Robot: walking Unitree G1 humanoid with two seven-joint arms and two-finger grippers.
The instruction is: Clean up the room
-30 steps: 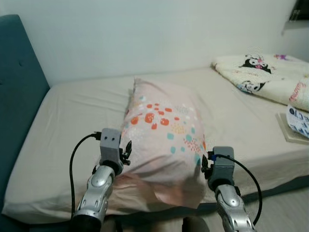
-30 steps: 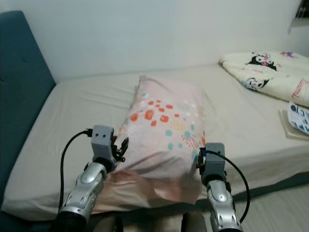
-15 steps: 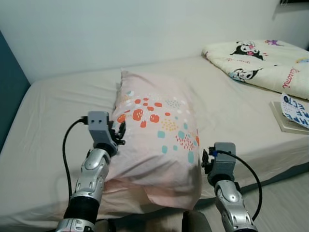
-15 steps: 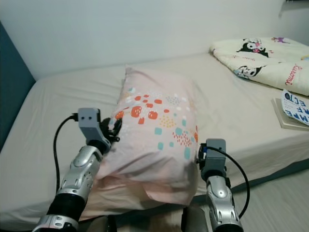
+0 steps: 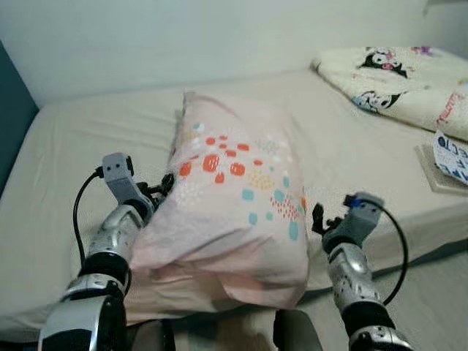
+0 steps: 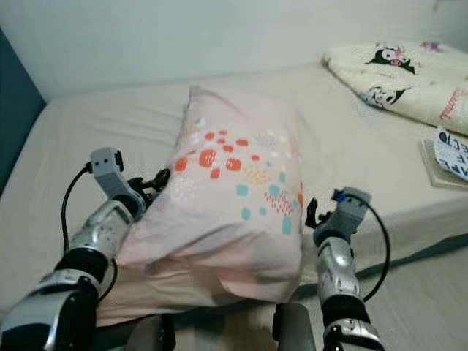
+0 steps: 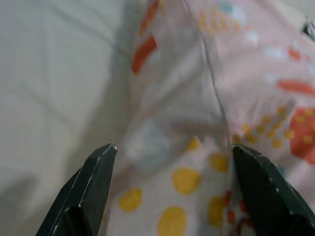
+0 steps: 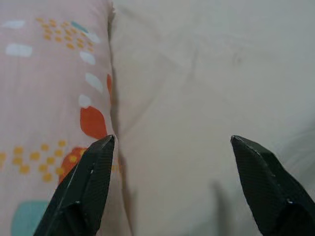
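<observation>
While the pink pillow (image 5: 234, 197) with its orange, teal and yellow spots lies lengthwise on the beige bed sheet (image 5: 73, 146), its near end overhanging the mattress edge towards me, I have one arm on each side of it. My left gripper (image 5: 157, 189) is at the pillow's left edge, roughly halfway along it, with the forearm angled up and inwards from low on my left and its wrist camera block tipped outwards. In the left wrist view my two black fingers (image 7: 93, 191) stand wide apart, with the pillow's patterned cloth and seam between them; I cannot tell whether they touch it. My right gripper (image 5: 322, 219) is just beside the pillow's right edge, near its front corner, the forearm rising almost straight up and the wrist bent so the gripper leans towards the pillow. In the right wrist view those fingers (image 8: 91, 182) are also spread wide and hold nothing; one tip is just short of the pillow's side seam, the other over bare sheet.

Beyond the pillow's right side, a folded cream blanket (image 5: 395, 80) with black-and-white cartoon figures sits at the far corner of the bed. Nearer, also to the pillow's right, a flat book (image 5: 447, 168) lies on the sheet. A teal headboard (image 5: 11, 121) stands to the pillow's left.
</observation>
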